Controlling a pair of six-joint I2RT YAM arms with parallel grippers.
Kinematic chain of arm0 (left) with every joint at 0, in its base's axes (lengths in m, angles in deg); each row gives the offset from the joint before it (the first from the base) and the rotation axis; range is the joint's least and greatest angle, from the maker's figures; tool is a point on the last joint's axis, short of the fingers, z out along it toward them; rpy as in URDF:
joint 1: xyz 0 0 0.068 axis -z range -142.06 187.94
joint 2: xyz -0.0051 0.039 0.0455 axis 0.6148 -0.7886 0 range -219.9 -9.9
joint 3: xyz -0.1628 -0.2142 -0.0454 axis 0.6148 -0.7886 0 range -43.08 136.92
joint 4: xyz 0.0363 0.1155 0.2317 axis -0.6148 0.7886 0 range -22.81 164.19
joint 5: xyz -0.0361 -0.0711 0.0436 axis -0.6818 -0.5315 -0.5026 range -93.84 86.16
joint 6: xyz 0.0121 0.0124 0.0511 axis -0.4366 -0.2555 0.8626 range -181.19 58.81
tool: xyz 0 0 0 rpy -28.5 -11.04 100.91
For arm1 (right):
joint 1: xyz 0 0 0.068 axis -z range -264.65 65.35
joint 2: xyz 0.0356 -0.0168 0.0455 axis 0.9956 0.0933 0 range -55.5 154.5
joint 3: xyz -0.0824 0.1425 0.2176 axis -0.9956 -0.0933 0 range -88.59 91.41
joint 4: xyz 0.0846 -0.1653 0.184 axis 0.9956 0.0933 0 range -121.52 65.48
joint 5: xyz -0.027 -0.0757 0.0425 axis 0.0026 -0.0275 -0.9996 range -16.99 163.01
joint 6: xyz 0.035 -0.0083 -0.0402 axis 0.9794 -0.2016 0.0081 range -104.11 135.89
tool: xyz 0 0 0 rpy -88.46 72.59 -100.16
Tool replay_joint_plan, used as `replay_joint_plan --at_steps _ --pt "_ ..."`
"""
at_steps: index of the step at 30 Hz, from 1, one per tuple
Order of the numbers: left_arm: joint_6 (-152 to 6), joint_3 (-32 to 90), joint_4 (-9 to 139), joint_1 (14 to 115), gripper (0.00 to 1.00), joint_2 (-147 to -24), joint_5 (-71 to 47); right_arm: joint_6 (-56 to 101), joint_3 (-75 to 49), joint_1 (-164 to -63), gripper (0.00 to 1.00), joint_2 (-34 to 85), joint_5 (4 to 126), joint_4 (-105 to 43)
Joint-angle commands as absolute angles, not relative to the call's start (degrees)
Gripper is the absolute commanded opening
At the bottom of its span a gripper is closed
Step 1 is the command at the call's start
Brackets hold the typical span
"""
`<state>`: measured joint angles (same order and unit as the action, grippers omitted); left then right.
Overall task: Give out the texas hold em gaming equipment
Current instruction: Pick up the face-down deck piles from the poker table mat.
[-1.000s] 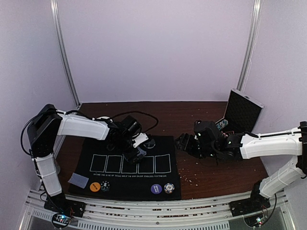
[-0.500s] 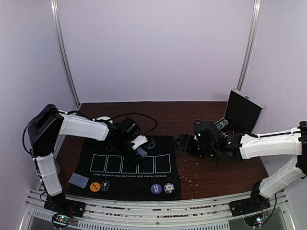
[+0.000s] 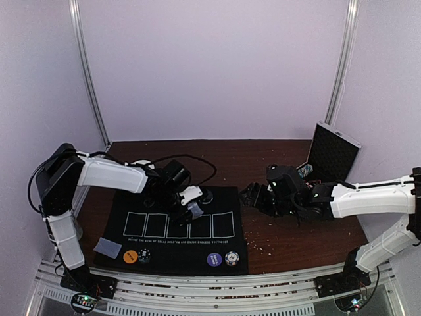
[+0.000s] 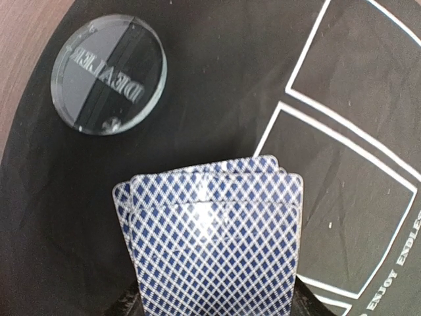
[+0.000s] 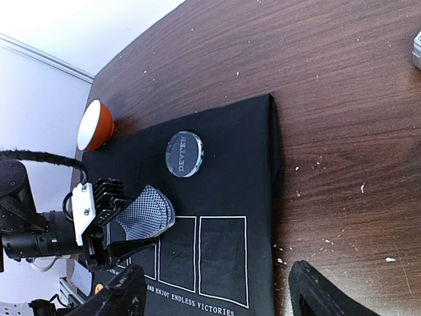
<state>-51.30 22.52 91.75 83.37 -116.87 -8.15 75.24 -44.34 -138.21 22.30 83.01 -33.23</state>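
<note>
The left claw (image 5: 135, 227) clamps playing cards (image 4: 214, 243) near the clear disc (image 4: 108, 74) marked "DEALER"; the right claw (image 5: 220, 293) stands apart.

Left fingers (image 5: 128, 249) clamped (right fingers (image 5: 322, 296) apart)

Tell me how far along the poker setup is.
Done: the orange chip, dark chip, purple chip and black-and-white chip sit along the mat's near edge, and the dealer disc lies near its far edge. In hand: the left gripper holds a small fan of cards; the right gripper is open and empty. Left: the five outlined boxes on the mat are bare.
</note>
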Motion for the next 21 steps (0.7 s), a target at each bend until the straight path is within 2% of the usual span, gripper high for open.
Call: replay_joint_plan --at_steps 1,14,21 --pt "-48.07 22.09 94.69 83.25 0.49 -112.21 -7.52 72.57 -43.72 -137.13 0.77 19.82 81.86 -32.11" --pt "-47.19 30.50 110.07 87.86 0.46 -103.64 -6.60 57.98 -37.77 -130.83 0.80 18.25 59.45 -31.00" --pt "-46.41 35.03 116.33 92.57 0.45 -98.90 -10.92 60.00 -37.26 -130.19 0.80 22.89 46.73 -42.38"
